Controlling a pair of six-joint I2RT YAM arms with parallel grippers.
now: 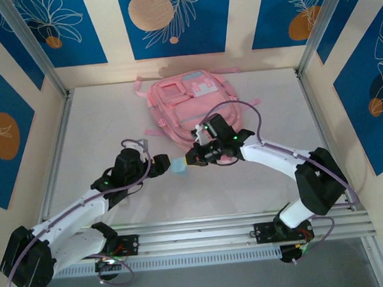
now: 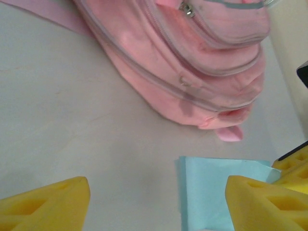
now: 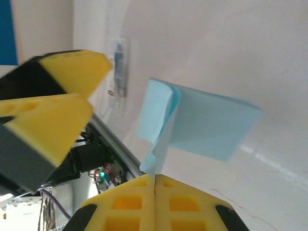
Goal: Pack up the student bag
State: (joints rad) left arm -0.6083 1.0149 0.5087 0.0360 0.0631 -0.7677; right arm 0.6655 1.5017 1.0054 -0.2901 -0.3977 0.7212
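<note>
The student bag (image 1: 192, 107), pink with grey stripes, lies flat at the back middle of the table; its lower end (image 2: 192, 62) shows in the left wrist view. In front of it is a light blue pad of paper (image 1: 178, 165) between the two grippers. My right gripper (image 3: 155, 180) is shut on a curled top sheet of the pad (image 3: 207, 122), which hangs open from that sheet. My left gripper (image 2: 156, 197) is open, and the pad (image 2: 216, 192) is beside its right finger. In the top view the right gripper (image 1: 191, 160) faces the left gripper (image 1: 165, 164).
A small clear object (image 3: 118, 72) lies on the white table behind the left gripper's fingers (image 3: 62, 96). A thin pink strap (image 2: 43, 12) trails from the bag at the left. Metal frame posts and patterned walls (image 1: 19, 123) close in the table (image 1: 281, 111).
</note>
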